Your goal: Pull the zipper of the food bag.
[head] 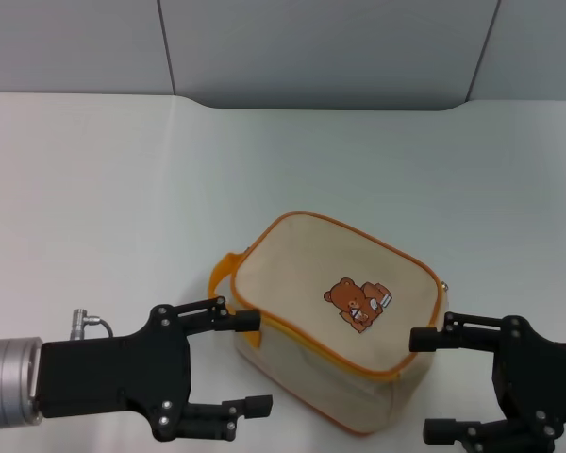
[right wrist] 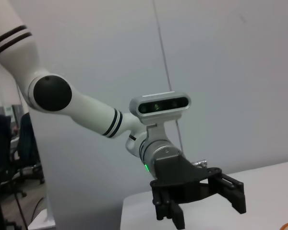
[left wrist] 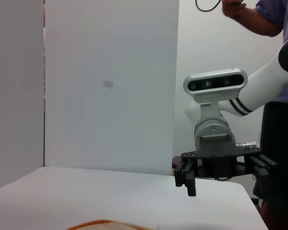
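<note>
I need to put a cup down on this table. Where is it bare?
Bare: table between the bag and the back wall, and left of the bag. Crowded: near edge, where the left gripper and right gripper flank it.

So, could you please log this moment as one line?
left hand: open, beside bag | right hand: open, beside bag | zipper pull: untouched

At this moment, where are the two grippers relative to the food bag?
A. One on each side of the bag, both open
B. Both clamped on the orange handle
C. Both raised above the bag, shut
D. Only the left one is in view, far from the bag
A: the head view shows the left gripper by the handle side of the food bag and the right gripper at the opposite side, each with fingers spread and holding nothing.
</note>
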